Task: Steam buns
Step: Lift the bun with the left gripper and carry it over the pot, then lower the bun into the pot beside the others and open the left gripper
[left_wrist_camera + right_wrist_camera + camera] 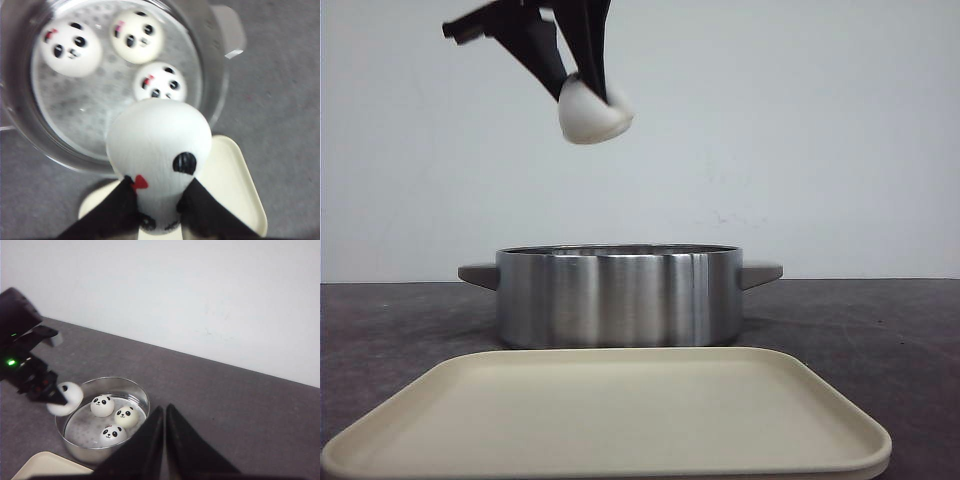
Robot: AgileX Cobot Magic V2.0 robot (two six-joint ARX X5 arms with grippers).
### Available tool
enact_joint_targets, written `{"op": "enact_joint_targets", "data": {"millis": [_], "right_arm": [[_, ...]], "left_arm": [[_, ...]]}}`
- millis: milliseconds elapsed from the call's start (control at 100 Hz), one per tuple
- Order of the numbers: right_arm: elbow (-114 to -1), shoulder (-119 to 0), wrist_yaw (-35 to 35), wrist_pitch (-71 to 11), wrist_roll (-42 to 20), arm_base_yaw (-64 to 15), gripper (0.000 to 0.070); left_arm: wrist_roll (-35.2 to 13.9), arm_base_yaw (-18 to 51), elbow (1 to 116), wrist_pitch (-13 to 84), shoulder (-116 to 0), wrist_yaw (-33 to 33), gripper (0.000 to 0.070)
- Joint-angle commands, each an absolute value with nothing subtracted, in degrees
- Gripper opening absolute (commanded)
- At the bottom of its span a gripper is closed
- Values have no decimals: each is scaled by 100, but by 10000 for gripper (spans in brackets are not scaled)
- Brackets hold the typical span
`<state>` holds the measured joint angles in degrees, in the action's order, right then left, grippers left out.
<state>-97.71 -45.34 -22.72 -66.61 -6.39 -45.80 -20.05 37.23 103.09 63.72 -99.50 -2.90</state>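
Note:
My left gripper point(582, 85) is shut on a white panda bun point(592, 112) and holds it high above the steel pot point(618, 295). The held bun fills the left wrist view point(159, 150), squeezed between the black fingers point(117, 210). Three panda buns lie inside the pot on its perforated floor point(70, 47) point(136, 36) point(159, 82). The right wrist view shows them too point(102, 405) point(126, 416) point(113, 434), with the left arm and its bun point(64, 398) over the pot's rim. My right gripper point(165, 412) is shut and empty, off to the pot's side.
A cream tray point(610, 415) lies bare in front of the pot, near the table's front edge. The pot has grey handles point(760, 272) on both sides. A white wall stands behind the dark table.

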Motion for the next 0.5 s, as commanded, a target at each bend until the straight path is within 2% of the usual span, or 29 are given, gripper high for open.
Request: {"op": "enact_joint_targets", "data": {"millis": [0, 210, 490], "right_arm": [[-9856, -4558, -2276, -6606, -683, -4637, 0], [-9856, -4558, -2279, -6615, -685, -4637, 0], [-9856, -4558, -2279, -6694, -709, -4637, 0]], "left_arm": [[-1865, 3675, 10700, 6438, -10326, -283, 1], [-1702, 3524, 11463, 6949, -11271, -287, 1], [-1758, 3402, 11518, 7129, -11992, -292, 1]]}}
